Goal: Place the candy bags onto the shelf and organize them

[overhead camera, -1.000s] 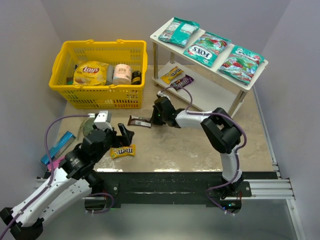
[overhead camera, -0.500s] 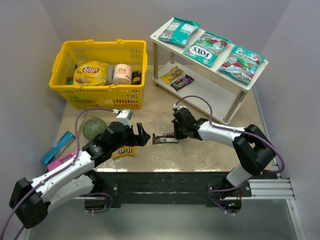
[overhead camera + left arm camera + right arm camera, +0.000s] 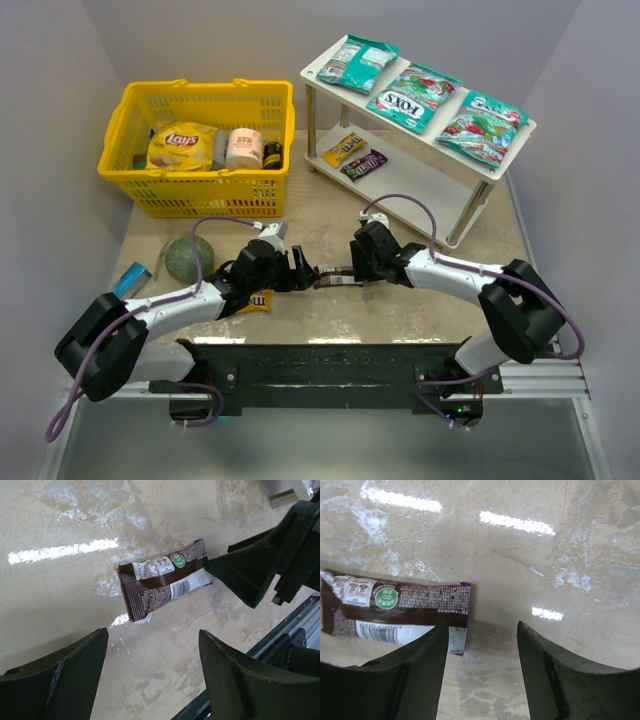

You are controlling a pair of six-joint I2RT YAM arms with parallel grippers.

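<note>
Lying far left: flat blue packet point(image 3: 130, 280) on the beige stone-look surface point(image 3: 400, 312), partly hidden by the left arm.
Yellow plastic basket point(image 3: 205, 90): back left, holding a yellow Lay's chip bag point(image 3: 183, 145) and some jars.
Dull green round object point(image 3: 187, 258): just in front of the basket, beside the left arm.
Small yellow candy packet point(image 3: 258, 300): on the surface, partly under the left arm.
Left pincer point(image 3: 152, 635): fingers spread wide, low over the surface, gripping nothing.
Small brown candy packet point(image 3: 162, 582): flat on the surface between the two pincers, barcode side up, off the shelf.
Right pincer point(image 3: 481, 627): fingers spread, nothing between them; one finger sits at the brown packet's end, and I cannot tell whether it touches.
White two-tier shelf point(image 3: 415, 185): back right.
Top board: three glossy teal-green candy bags point(image 3: 413, 97) side by side.
Lower board: second yellow candy packet point(image 3: 343, 150) and purple candy packet point(image 3: 364, 163), touching, at the left end.
</note>
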